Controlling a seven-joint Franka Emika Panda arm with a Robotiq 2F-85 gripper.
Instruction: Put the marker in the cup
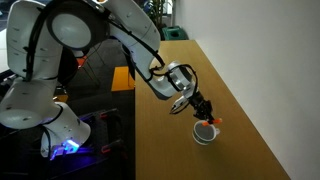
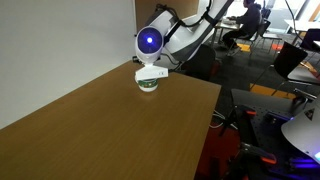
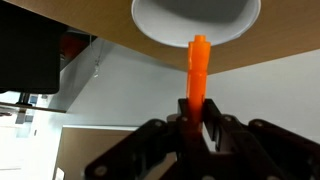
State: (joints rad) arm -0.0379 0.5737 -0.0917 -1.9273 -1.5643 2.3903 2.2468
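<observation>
Pincer (image 3: 197,118) jaws are clenched on the marker (image 3: 197,72). In the wrist view its dark fingers (image 3: 216,128) press on the lower end from both sides. The orange stick points straight out from between them, and its free tip overlaps the rim of the cup (image 3: 195,20) at the top of that view. Whether the tip touches the cup cannot be told from there.

In an exterior view the pincer (image 1: 203,109) hangs just above the cup (image 1: 205,133), tilted down toward it. The marker (image 1: 214,121) shows only as a small orange fleck between the fingers and the cup's rim, so it is off the table (image 1: 245,100) and held in the air.

The cup is white, low and round with a dark inside. It stands upright on the brown wooden table, nearer to the long edge on the wall side. In an exterior view the cup (image 2: 149,84) sits near the far corner of the table (image 2: 110,130), directly under the arm's wrist, where a round blue light (image 2: 149,40) glows. From that side the marker is too small to make out.

The white arm (image 1: 60,35) reaches over the table edge from beside it.
</observation>
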